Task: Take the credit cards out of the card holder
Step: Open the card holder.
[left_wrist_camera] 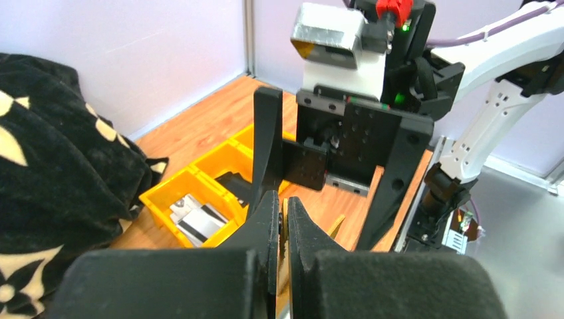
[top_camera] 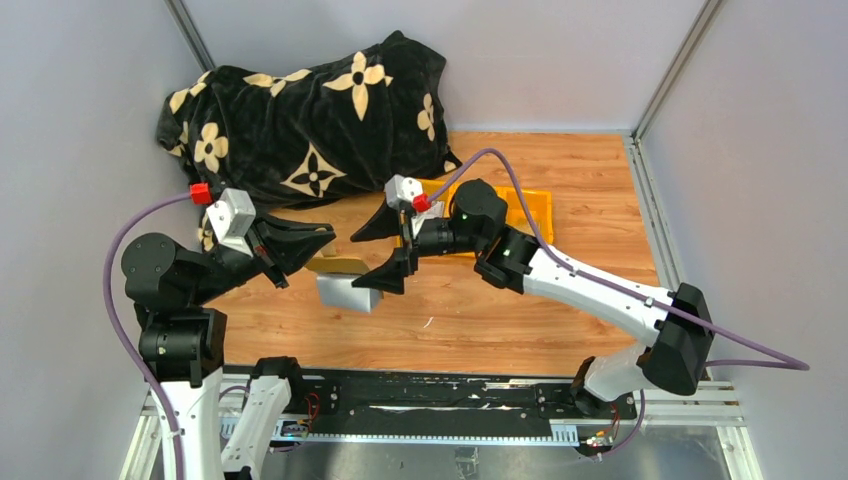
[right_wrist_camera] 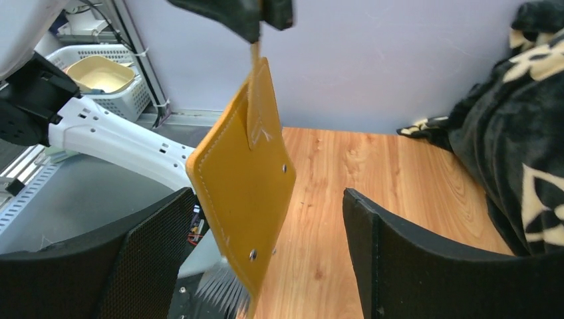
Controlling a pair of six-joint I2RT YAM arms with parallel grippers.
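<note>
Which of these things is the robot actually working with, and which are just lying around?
In the job: card holder, pinched by the left end effector; open right end effector; credit cards in the yellow tray.
Lying about: flowered blanket; black item in the tray.

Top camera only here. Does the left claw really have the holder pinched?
Observer: Yes. The left wrist view shows the left claw shut on the holder's thin edge.
Operator: Is the right claw gripping it?
Observer: No. In the right wrist view the right claw is open. The holder hangs between its fingers, well clear of one.
Operator: Anything in the bin?
Observer: The bin holds what look like pale cards in one compartment and a dark item in the next.
</note>
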